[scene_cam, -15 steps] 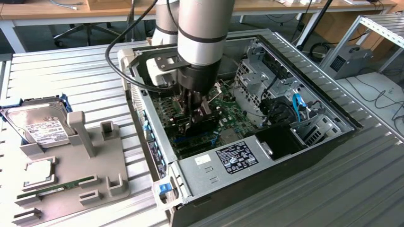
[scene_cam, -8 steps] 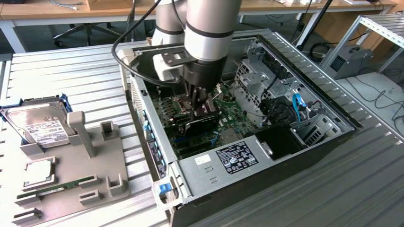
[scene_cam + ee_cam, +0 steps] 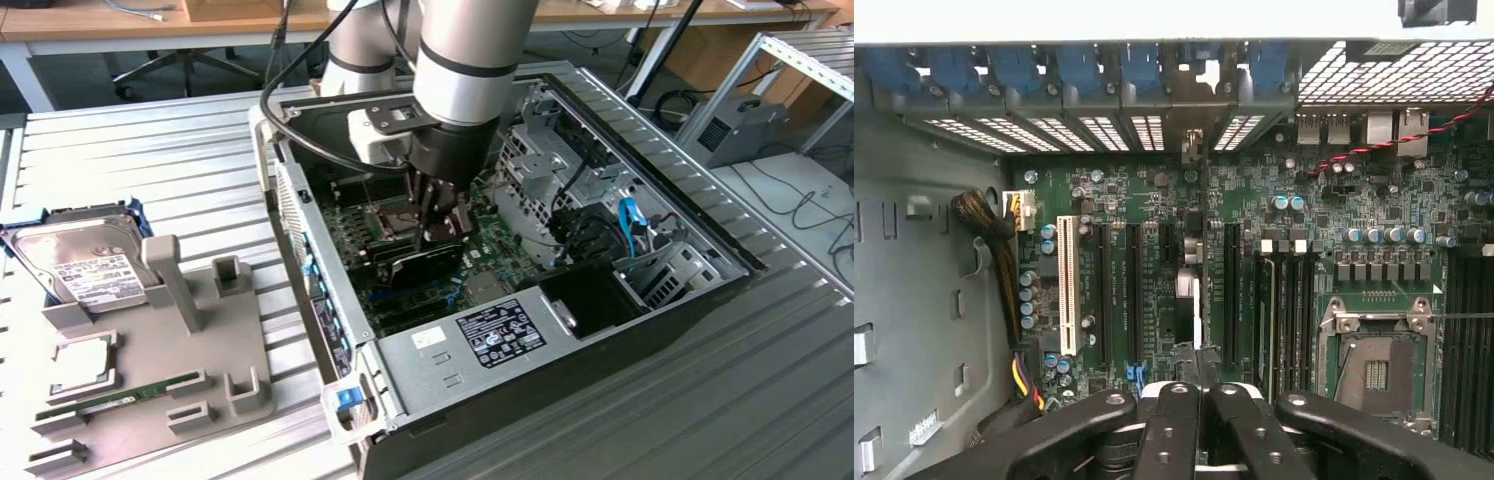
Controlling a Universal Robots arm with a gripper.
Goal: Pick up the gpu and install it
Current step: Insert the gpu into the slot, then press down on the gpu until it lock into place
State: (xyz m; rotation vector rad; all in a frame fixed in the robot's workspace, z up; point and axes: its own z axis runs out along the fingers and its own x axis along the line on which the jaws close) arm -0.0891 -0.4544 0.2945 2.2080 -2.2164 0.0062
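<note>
Closest to the exterior camera, a grey parts tray (image 3: pixel 200 400) sits on the ribbed metal table (image 3: pixel 174 170), at the exterior view's left, with a slim green memory stick (image 3: pixel 114 393) lying in one of its slots and a silver hard drive (image 3: pixel 83 265) with a white label just behind it. Beside the tray stands the open computer case (image 3: pixel 400 370), its labelled power-supply end (image 3: pixel 494 335) nearest the camera. Deeper inside, the gripper (image 3: pixel 438 225) reaches down into the case with its fingers (image 3: pixel 1176 425) drawn tight together, pinching the top edge of the gpu (image 3: pixel 430 262). From the exterior view the dark card stands on edge over the green motherboard (image 3: pixel 501 250). Seen from the wrist, the gpu (image 3: pixel 1192 300) shows edge-on as a thin strip running away from the fingertips, lined up among the long black expansion slots, beside the white slot (image 3: pixel 1067 285); whether it is fully seated I cannot tell. To its right lies the empty processor socket (image 3: pixel 1374 360), and at the top left the row of blue rear slot clips (image 3: pixel 1054 65). Farther back in the exterior view, the arm (image 3: pixel 467 50) rises out of the case, with wooden desks (image 3: pixel 107 20) behind
</note>
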